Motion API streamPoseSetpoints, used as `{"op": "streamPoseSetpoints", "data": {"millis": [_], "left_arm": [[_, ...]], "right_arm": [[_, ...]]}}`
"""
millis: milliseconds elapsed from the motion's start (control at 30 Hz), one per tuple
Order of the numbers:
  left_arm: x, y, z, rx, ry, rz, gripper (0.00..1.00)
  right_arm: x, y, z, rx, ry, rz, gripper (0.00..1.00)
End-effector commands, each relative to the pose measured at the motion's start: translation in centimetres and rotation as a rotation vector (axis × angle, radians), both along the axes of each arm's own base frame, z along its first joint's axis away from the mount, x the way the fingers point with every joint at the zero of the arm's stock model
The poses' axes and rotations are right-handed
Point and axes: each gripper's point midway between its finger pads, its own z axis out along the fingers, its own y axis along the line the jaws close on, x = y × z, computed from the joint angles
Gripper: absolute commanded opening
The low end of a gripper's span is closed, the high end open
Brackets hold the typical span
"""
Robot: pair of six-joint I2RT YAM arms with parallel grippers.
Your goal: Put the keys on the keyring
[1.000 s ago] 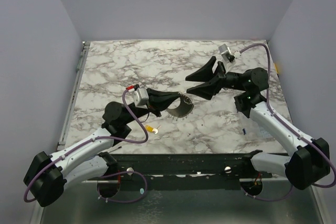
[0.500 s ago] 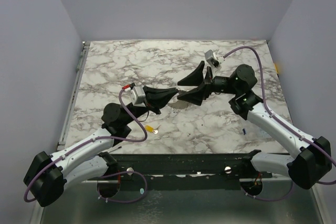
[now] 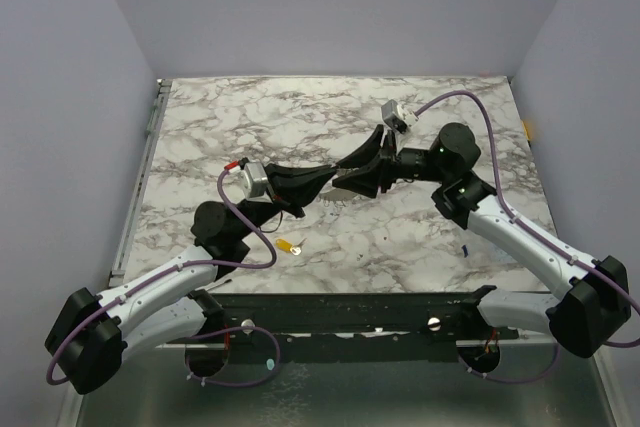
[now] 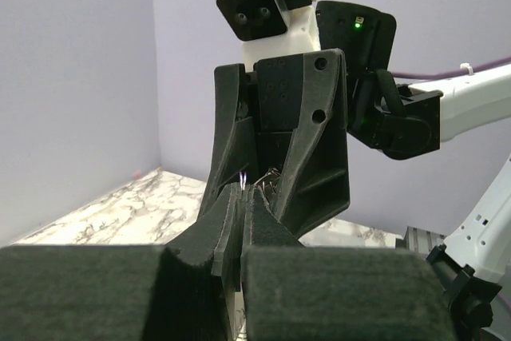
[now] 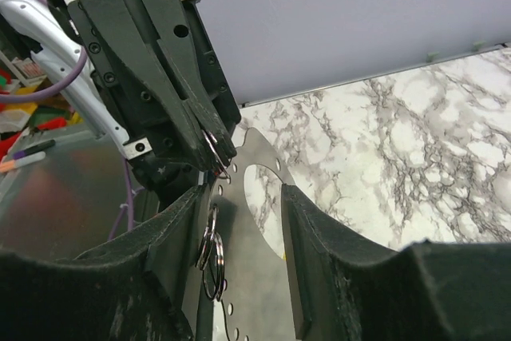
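Left jaws are closed, and their fingertips (image 5: 214,148) pinch the keyring (image 5: 243,273) at its upper part, as far as I can see, so that it hangs in the air above the middle of the counter (image 3: 450,127). Right jaws stand partly open with one finger (image 5: 180,233) at each side of the ring, and I cannot tell if they touch its edge. The keyring is a hoop, so it has no real long axis. It hangs about upright from the pinch, with its flat face turned to the right wrist camera. Some small wire rings (image 5: 211,255) dangle just beside it. The key (image 3: 289,244) lies alone on the counter, near the left arm and well apart from the ring. Its long axis seems to run about across the top view, yellow head to the left and pale metal end to the right, but it is very small there. I think the main danger is at the pinch. The hold is only on a thin edge, so if the right jaws close off centre they may twist the hoop or pull it out, and it would drop. The two sets of fingertips are also very near and may strike each other. Neither pair of jaws is free for the key, which is flat and tiny and may slide away when it is approached.
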Motion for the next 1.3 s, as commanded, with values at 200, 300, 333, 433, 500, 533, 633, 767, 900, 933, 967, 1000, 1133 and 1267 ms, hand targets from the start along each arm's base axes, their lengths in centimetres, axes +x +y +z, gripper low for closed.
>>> {"op": "streamPoseSetpoints", "data": {"millis": [200, 300, 333, 433, 500, 533, 633, 767, 900, 933, 967, 1000, 1133, 1267], "left_arm": [[-0.5, 0.3, 0.9, -0.072, -0.005, -0.023, 0.00], [-0.6, 0.4, 0.8, -0.075, -0.002, -0.023, 0.00], [-0.6, 0.4, 0.9, -0.077, -0.002, -0.022, 0.00], [-0.6, 0.4, 0.9, -0.080, -0.002, -0.024, 0.00], [-0.7, 0.5, 1.0, -0.083, -0.003, -0.025, 0.00], [-0.7, 0.5, 1.0, -0.084, -0.002, -0.026, 0.00], [-0.6, 0.4, 0.7, -0.081, 0.005, -0.028, 0.00], [-0.3, 0.2, 0.1, -0.074, 0.025, -0.025, 0.00], [0.0, 0.1, -0.5, -0.067, 0.043, -0.019, 0.02], [0.0, 0.1, -0.6, -0.065, 0.046, -0.021, 0.06], [0.0, 0.0, -0.8, -0.062, 0.049, -0.021, 0.10], [0.0, 0.0, -0.9, -0.060, 0.051, -0.022, 0.18], [0.0, 0.1, -1.3, -0.061, 0.066, -0.018, 0.44], [-0.1, 0.4, -1.2, -0.070, 0.067, -0.014, 0.59]], "right_arm": [[1.3, 0.4, 1.6, 0.019, -0.062, -0.089, 0.48], [1.2, 0.4, 2.3, 0.031, -0.077, -0.096, 0.50], [1.2, 0.3, 2.5, 0.032, -0.081, -0.100, 0.49], [1.5, 0.4, 2.4, 0.022, -0.086, -0.111, 0.39], [1.6, 0.6, 2.0, 0.009, -0.083, -0.111, 0.33], [1.6, 0.6, 1.9, 0.003, -0.082, -0.112, 0.31], [1.3, 0.9, 1.7, 0.002, -0.085, -0.097, 0.16], [0.8, 1.1, 2.0, 0.014, -0.101, -0.080, 0.01], [0.8, 0.8, 2.5, 0.021, -0.126, -0.092, 0.01], [0.8, 0.7, 2.5, 0.022, -0.135, -0.100, 0.01], [0.9, 0.6, 2.6, 0.022, -0.141, -0.111, 0.01], [1.0, 0.4, 2.6, 0.021, -0.153, -0.127, 0.01], [1.0, 0.0, 2.9, 0.020, -0.185, -0.154, 0.01], [1.0, -0.3, 2.8, 0.005, -0.212, -0.163, 0.01]]}}
